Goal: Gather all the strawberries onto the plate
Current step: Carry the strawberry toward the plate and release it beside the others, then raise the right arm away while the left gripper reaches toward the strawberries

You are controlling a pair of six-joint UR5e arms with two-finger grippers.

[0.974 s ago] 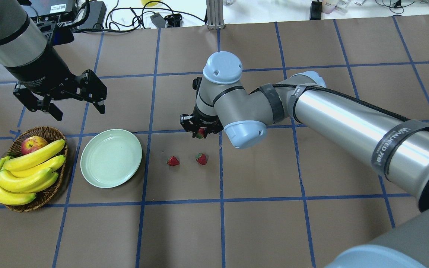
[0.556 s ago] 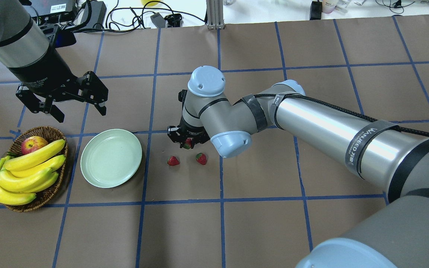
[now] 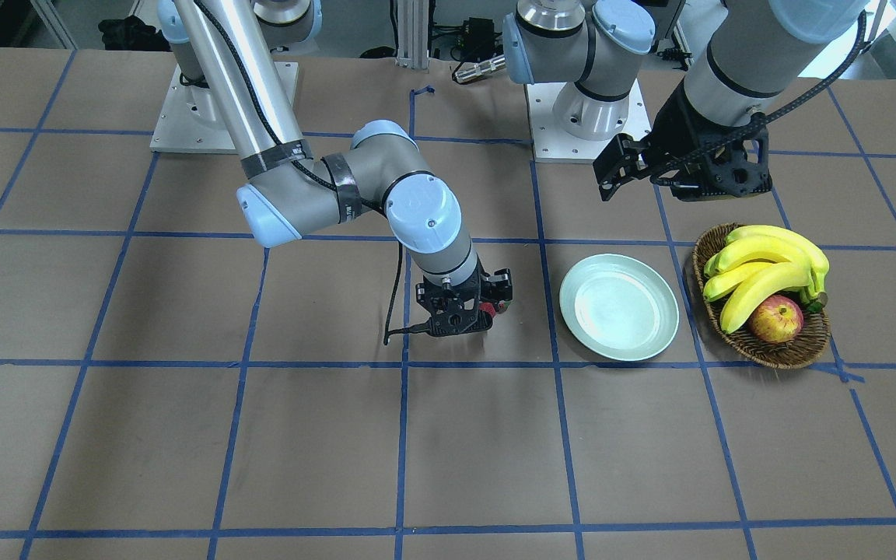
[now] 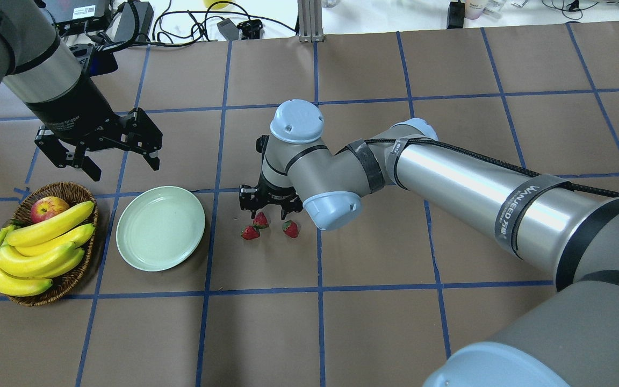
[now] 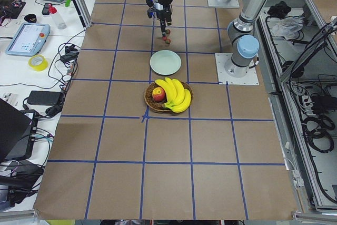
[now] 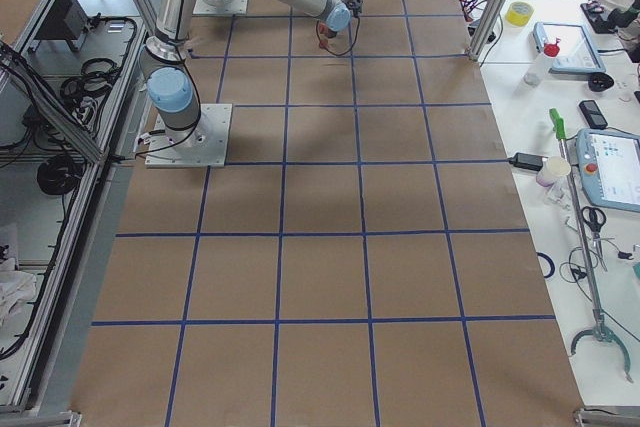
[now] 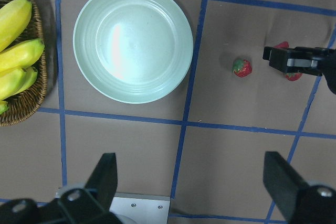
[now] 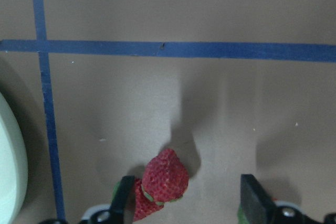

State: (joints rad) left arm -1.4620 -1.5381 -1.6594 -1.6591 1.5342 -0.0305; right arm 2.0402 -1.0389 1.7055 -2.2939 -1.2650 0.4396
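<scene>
I am holding my right fingers spread wide and gripping nothing, low over the worktop, a short way from the plate. One strawberry is lying on the brown paper between them. It is sitting closer to the plate-side finger than to the other, and I cannot tell whether it is touching that finger. A second strawberry is lying just beside the first, slightly nearer the plate. A third strawberry is resting a little farther from the plate than the other two. All three are sitting on the worktop, outside the plate's rim, in a small cluster.

I am hanging my left fingers in the air, also parted and grasping nothing, high above the worktop near the plate. My left wrist camera is looking straight down on the plate. A wicker basket is sitting just beside the plate, on the side away from the strawberries. It is carrying a bunch of bananas and an apple.
</scene>
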